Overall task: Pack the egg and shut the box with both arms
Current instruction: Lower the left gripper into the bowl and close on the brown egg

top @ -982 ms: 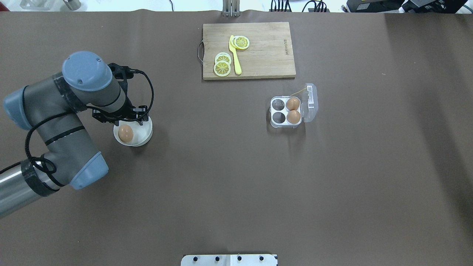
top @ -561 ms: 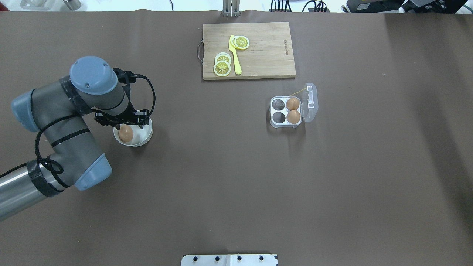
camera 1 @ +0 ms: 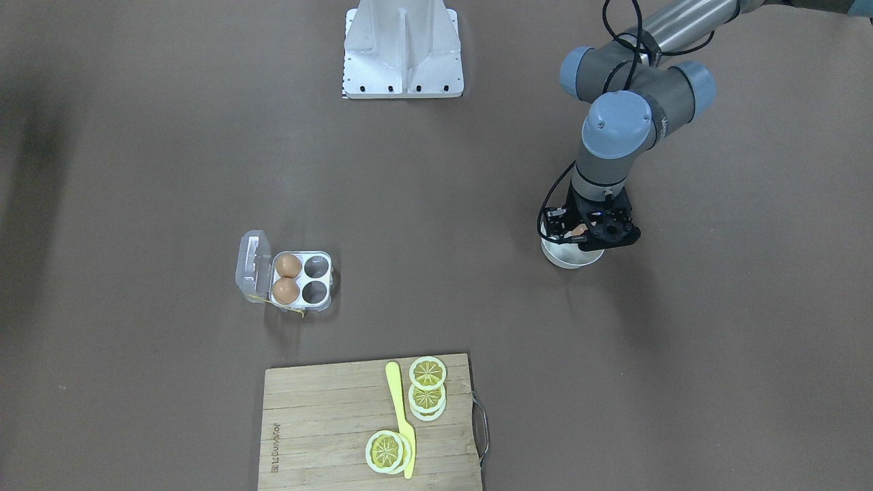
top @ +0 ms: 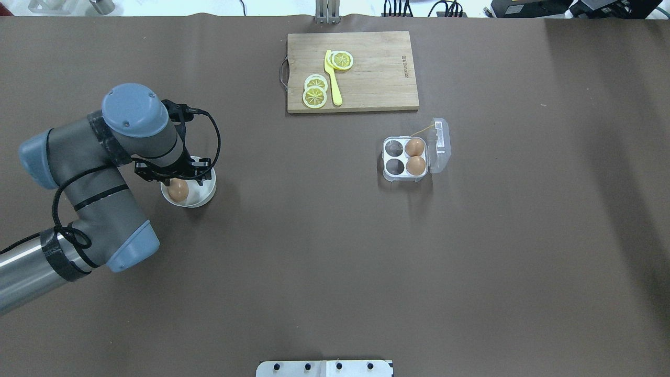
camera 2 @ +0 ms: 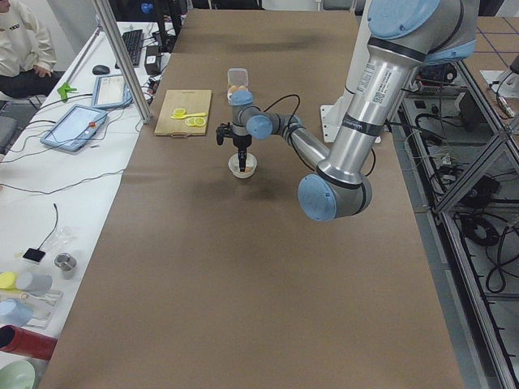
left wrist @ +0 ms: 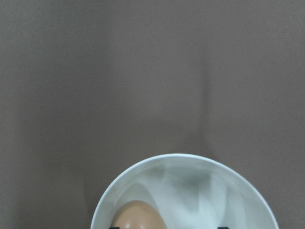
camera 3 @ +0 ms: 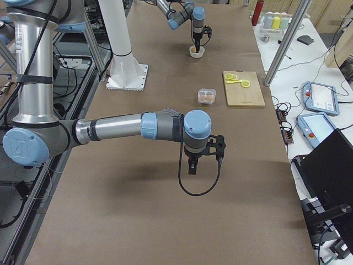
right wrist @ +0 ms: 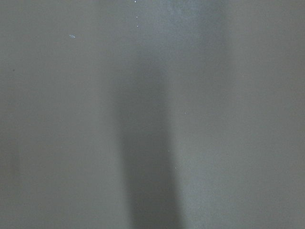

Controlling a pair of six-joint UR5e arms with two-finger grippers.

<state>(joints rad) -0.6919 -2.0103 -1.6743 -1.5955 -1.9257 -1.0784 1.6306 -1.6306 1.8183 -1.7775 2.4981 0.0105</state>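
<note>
Brown table [top: 335, 262], cutting board [top: 377, 78] beyond box [top: 394, 166], left tool [top: 178, 178] perhaps straddling egg [top: 178, 191]

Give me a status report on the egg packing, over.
Left gripper open, low over egg in bowl. Right gripper away, state unclear. Box open, two cells free. Nothing between bowl and box.

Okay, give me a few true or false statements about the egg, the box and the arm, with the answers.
The box has its lid open. True.
The box holds three eggs. False: two eggs fill the cells beside the lid, and the other two cells are empty.
An egg lies in the white bowl. True.
The left gripper is over the box. False: it is over the bowl.
The cutting board holds lemon slices. True.
</note>
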